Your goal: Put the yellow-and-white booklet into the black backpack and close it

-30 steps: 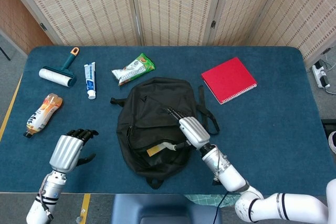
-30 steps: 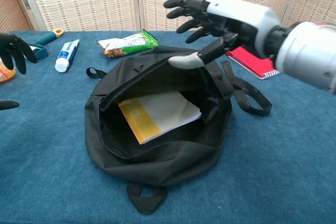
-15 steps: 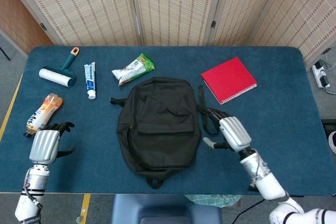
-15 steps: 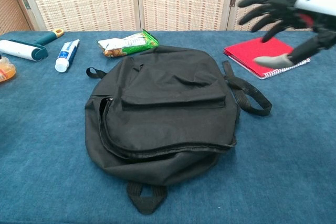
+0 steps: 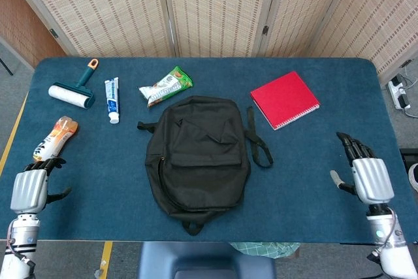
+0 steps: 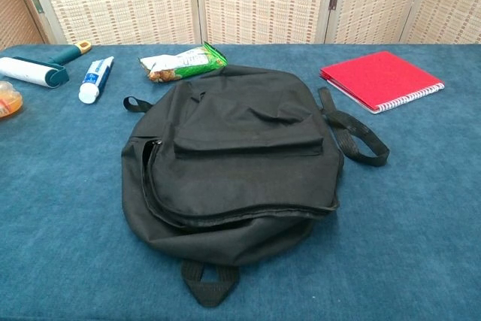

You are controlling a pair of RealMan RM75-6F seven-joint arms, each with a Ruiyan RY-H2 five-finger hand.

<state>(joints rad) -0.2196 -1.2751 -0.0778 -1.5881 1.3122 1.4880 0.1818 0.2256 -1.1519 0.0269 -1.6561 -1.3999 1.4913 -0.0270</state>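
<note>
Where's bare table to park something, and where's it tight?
Free: the cloth between the black backpack and the right hand, below the red notebook; also the strip between backpack and left hand. Crowded: the far left, with lint roller, toothpaste, snack bag and bottle.

Upper left I see a teal-handled lint roller [image 5: 70, 89], a white-and-blue toothpaste tube [image 5: 112, 99], a green snack packet [image 5: 166, 85]; an orange drink bottle [image 5: 53, 140] sits left, a red spiral notebook [image 5: 285, 99] upper right.
</note>
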